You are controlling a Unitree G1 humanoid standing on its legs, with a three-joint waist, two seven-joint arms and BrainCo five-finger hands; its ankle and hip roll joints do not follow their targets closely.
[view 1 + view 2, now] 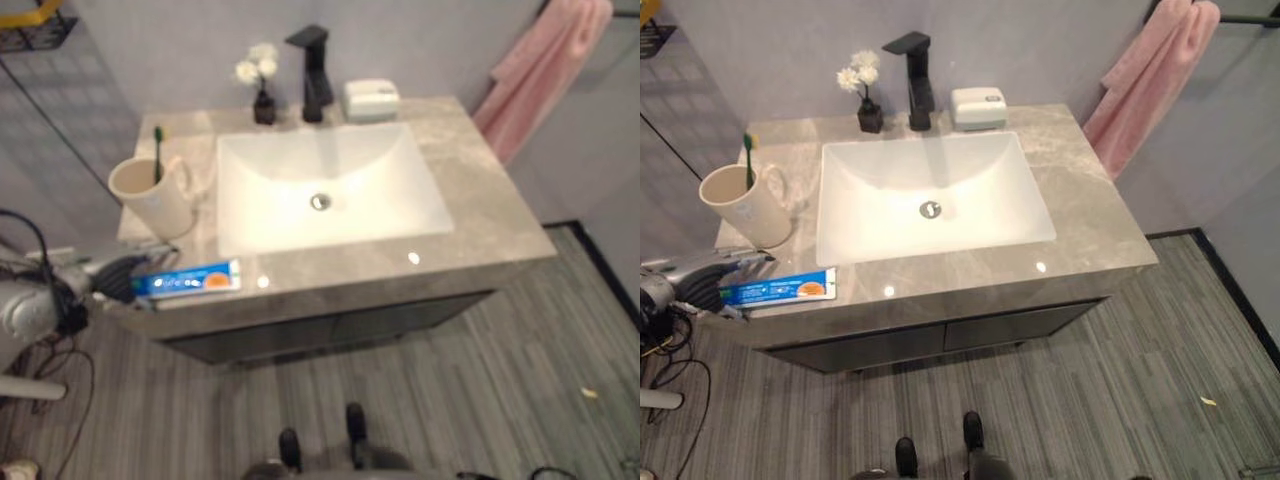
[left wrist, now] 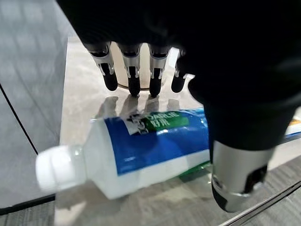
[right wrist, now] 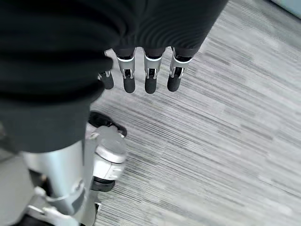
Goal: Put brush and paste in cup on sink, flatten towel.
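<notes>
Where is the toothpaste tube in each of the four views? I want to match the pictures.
Left eye view: toothpaste tube lies flat at the counter's front-left corner, before the cup, by the left hand.
Right eye view: same corner, left of the sink basin.
Left wrist view: close up, white cap outward, under the hand's straight fingers.
Right wrist view: not in it; floor beyond the right hand.
Shared landmark: the cup.

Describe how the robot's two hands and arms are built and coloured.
Both hands, left hand and right hand, wear a dark ribbed cover over back and wrist. Silver fingers end in dark rounded tips; each thumb is silver too. The left arm is silver-grey.
</notes>
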